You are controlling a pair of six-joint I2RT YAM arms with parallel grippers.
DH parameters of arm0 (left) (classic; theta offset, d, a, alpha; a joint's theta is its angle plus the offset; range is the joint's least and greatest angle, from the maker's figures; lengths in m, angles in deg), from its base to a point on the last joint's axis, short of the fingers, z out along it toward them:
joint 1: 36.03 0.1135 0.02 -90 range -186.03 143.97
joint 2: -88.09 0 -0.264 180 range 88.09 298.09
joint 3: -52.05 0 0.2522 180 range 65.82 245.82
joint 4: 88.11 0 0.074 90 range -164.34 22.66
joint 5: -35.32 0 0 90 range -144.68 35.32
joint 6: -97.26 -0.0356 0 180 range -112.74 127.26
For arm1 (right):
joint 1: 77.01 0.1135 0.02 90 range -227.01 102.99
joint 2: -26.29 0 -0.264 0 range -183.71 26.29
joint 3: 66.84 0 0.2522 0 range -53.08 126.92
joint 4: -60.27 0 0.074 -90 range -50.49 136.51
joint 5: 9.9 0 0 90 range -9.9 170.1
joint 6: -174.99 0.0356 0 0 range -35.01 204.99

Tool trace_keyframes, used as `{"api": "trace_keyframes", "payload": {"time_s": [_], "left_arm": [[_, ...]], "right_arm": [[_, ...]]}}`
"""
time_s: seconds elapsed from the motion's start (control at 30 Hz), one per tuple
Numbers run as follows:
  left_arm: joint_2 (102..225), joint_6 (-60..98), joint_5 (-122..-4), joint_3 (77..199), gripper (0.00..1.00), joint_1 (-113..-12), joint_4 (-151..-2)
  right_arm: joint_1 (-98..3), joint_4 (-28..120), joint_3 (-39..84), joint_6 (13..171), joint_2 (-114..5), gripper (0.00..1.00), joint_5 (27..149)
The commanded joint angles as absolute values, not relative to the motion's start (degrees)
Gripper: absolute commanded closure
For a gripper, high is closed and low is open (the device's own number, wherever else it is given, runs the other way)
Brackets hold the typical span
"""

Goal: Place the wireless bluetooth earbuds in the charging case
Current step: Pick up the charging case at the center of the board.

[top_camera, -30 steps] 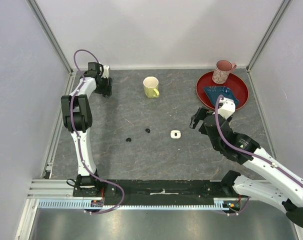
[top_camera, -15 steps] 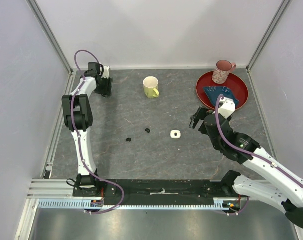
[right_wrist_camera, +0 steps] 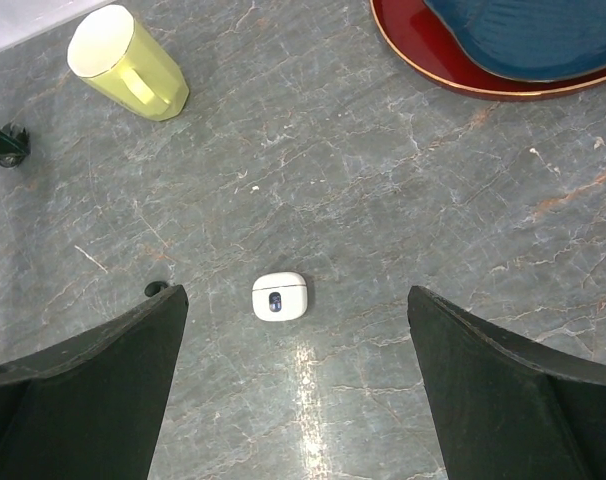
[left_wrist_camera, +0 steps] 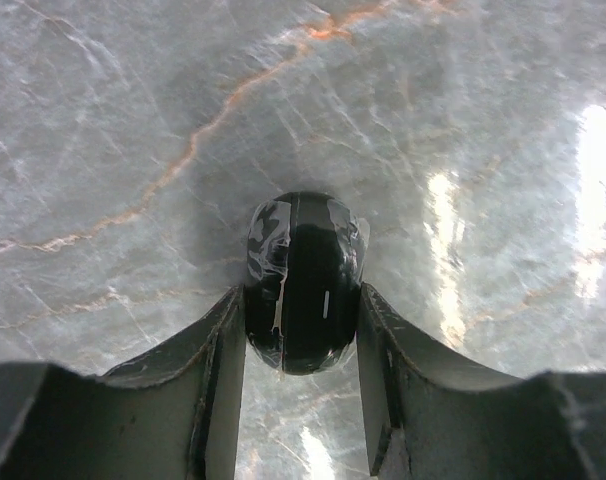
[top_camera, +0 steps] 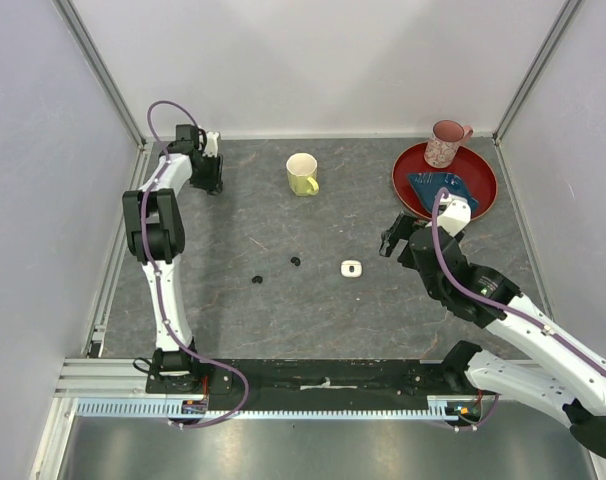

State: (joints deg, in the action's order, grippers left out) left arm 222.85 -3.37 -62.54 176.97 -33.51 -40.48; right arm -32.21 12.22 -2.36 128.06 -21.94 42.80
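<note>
At the far-left corner of the table [top_camera: 243, 220], the left claw [left_wrist_camera: 303, 300] is closed on a glossy black oval object [left_wrist_camera: 303, 250], possibly a case. Mid-table lie a black earbud [top_camera: 257, 279] and a second black earbud [top_camera: 296, 261], then, to their right, the white charging case [top_camera: 351, 267]. Nearest it, the right claw [right_wrist_camera: 295, 296] hovers with fingers spread wide, the case lying ahead, centred between them.

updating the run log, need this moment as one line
left gripper: shut on black oval case | right gripper: open, small white case ahead, untouched | two black earbuds: loose on table
</note>
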Motion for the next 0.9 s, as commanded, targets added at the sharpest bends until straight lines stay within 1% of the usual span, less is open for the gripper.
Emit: {"api": "trace_keyframes", "payload": {"time_s": [0.0,0.07,0.1,0.13,0.17,0.27,0.37,0.47,0.53,0.57,0.6,0.67,0.7,0.77,0.8,0.87], "left_arm": [[210.9,-0.7,-69.3,173.3,0.90,-33.2,-43.5],[206.7,0.0,-74.3,169.5,0.92,-33.3,-47.4],[202.7,0.7,-76.3,168.7,0.92,-33.2,-48.1],[201.0,1.2,-80.2,167.7,0.97,-33.3,-48.5],[199.3,1.8,-81.8,167.2,0.98,-33.3,-48.8],[193.8,6.6,-85.9,165.9,0.98,-33.3,-48.9],[188.4,10.3,-92.3,163.3,0.98,-33.4,-49.6],[181.5,13.3,-99.9,156.9,0.98,-34.2,-53.5],[177.7,13.5,-103.6,150.4,0.98,-35.5,-57.4],[173.6,12.9,-104.8,148.1,0.98,-37.9,-58.7],[171.8,9.7,-105.6,144.0,0.98,-40.7,-59.3],[165.6,4.8,-105.1,139.9,0.98,-44.5,-59.8],[163.3,1.0,-104.3,135.8,0.98,-48.6,-60.1],[157.3,-2.1,-102.2,131.7,0.98,-52.2,-62.4],[155.3,-2.1,-101.1,127.3,0.98,-55.2,-64.0],[151.6,-4.1,-98.0,123.2,0.98,-57.2,-67.8]], "right_arm": [[-32.6,13.9,0.2,127.5,-21.8,0.02,43.3],[-32.8,13.9,0.4,127.8,-22.0,0.02,43.7],[-32.7,13.9,0.5,128.0,-22.0,0.02,44.4],[-32.8,14.0,0.6,128.2,-22.0,0.02,44.8],[-32.8,14.0,0.7,128.3,-21.7,0.02,45.2],[-33.0,14.2,0.4,129.0,-20.8,0.02,47.0],[-33.0,14.5,-0.4,129.7,-19.7,0.02,48.7],[-32.9,15.0,-1.0,129.9,-19.0,0.02,50.9],[-32.9,15.4,-0.9,129.6,-19.1,0.02,53.0],[-33.0,15.6,-0.7,129.2,-19.2,0.03,53.6],[-33.0,15.6,-0.5,128.9,-19.3,0.03,54.2],[-33.0,16.0,0.0,128.6,-19.8,0.05,56.1],[-33.0,16.4,0.2,128.0,-20.0,0.05,57.0],[-33.0,17.8,0.4,127.2,-20.6,0.07,59.9],[-33.0,18.4,0.6,126.8,-20.9,0.08,60.9],[-32.9,19.5,1.2,126.3,-21.9,0.09,63.2]]}}
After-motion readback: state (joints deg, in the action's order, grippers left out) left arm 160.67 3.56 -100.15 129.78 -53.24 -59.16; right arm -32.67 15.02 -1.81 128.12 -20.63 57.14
